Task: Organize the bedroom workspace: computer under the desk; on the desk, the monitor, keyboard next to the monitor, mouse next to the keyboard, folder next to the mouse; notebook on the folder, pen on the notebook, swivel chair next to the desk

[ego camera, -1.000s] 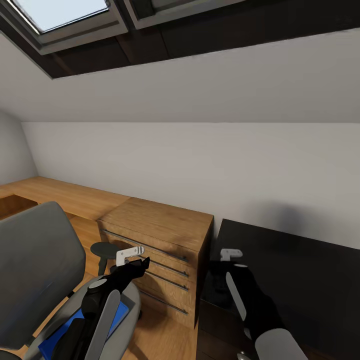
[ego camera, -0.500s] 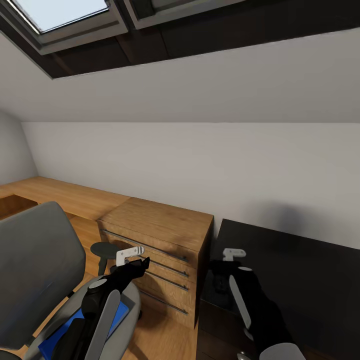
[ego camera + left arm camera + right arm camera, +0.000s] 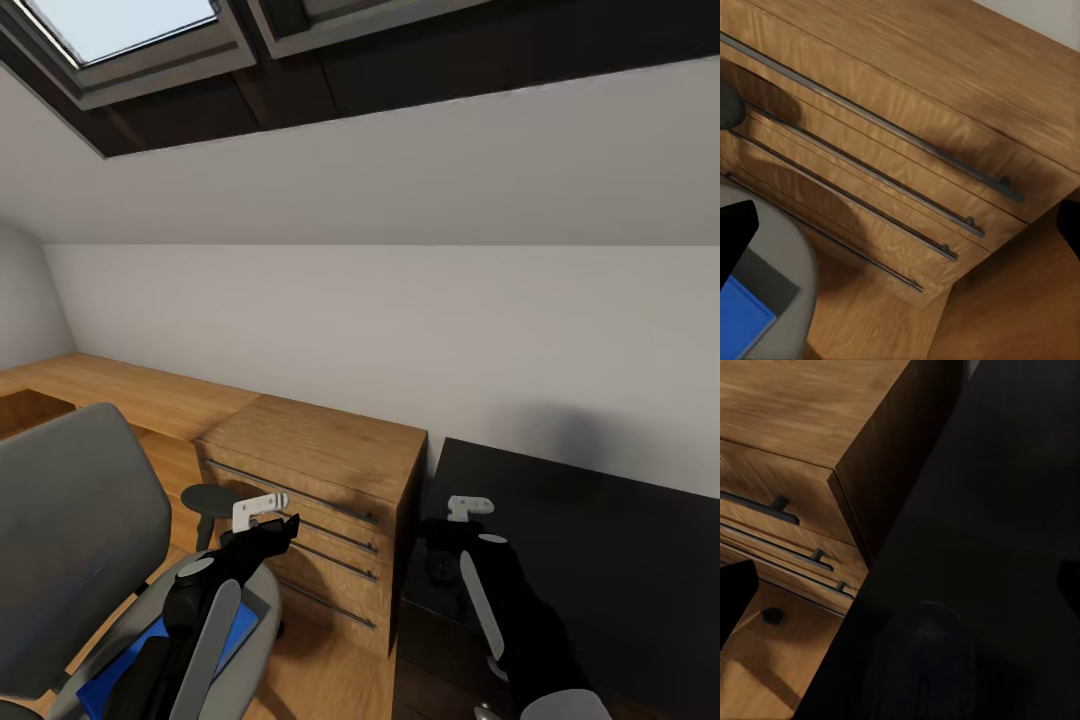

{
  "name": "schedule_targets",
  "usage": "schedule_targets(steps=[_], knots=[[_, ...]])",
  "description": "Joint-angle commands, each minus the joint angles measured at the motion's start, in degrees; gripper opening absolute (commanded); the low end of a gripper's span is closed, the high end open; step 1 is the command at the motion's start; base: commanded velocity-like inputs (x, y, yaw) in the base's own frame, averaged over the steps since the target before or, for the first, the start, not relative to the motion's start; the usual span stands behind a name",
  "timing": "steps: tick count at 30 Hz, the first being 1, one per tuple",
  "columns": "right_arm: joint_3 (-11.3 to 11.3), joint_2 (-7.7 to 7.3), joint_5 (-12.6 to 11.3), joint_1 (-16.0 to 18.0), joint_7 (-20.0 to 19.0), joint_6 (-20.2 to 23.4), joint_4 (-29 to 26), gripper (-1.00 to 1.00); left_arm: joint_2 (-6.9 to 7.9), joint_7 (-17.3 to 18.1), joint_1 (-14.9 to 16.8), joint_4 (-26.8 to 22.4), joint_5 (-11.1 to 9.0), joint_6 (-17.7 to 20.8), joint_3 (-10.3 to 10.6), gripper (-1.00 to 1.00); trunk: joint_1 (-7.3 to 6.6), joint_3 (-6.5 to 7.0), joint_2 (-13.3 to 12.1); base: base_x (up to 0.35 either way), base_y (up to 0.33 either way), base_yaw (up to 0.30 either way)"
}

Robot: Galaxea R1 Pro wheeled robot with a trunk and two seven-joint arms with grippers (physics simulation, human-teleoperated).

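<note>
The swivel chair [image 3: 75, 530], grey with a tall back, stands at the lower left, and its seat edge [image 3: 791, 262] appears in the left wrist view. The bright blue folder [image 3: 120, 665] lies on the seat, partly hidden by my left arm; a corner of the folder [image 3: 742, 319] shows below the wrist. My left gripper [image 3: 285, 528] hangs open over the seat's front edge, facing the wooden drawers, its fingertips [image 3: 735, 232] wide apart. My right gripper [image 3: 440, 545] is open above a glossy black top [image 3: 580, 560]; I cannot tell whether this is the desk.
A light-wood drawer cabinet [image 3: 320, 480] with long bar handles [image 3: 870, 127] stands between the chair and the black top, joined to a low wood bench [image 3: 120, 390] along the white wall. A dim rounded shape [image 3: 924, 660] lies on the black surface. The ceiling slopes low overhead.
My right arm has shifted slightly to the right over the black top. The left arm, chair and folder have not moved.
</note>
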State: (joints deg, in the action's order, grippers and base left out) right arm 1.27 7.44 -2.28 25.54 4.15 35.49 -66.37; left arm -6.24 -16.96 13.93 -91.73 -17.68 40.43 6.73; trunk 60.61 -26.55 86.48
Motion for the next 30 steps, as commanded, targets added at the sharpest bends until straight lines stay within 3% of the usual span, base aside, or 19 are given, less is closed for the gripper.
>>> schedule_targets(steps=[1,20,30], knots=[[0.11,0.0,-0.26,0.04,0.43,0.28,-0.07,1.0,0.0,-0.53,0.04,-0.06,-0.6,0.17,0.04,1.0,0.0,-0.07,0.04,0.0,0.0,0.0],[0.08,0.09,-0.37,0.04,0.34,0.28,-0.04,1.0,0.0,-0.53,0.04,-0.03,-0.6,0.17,0.04,1.0,0.0,-0.09,0.04,0.0,0.0,-0.004],[0.05,0.12,-0.38,0.04,0.34,0.28,-0.06,1.0,0.0,-0.53,0.04,-0.03,-0.6,0.1,0.19,1.0,0.0,-0.18,0.04,0.0,0.0,-0.214]])
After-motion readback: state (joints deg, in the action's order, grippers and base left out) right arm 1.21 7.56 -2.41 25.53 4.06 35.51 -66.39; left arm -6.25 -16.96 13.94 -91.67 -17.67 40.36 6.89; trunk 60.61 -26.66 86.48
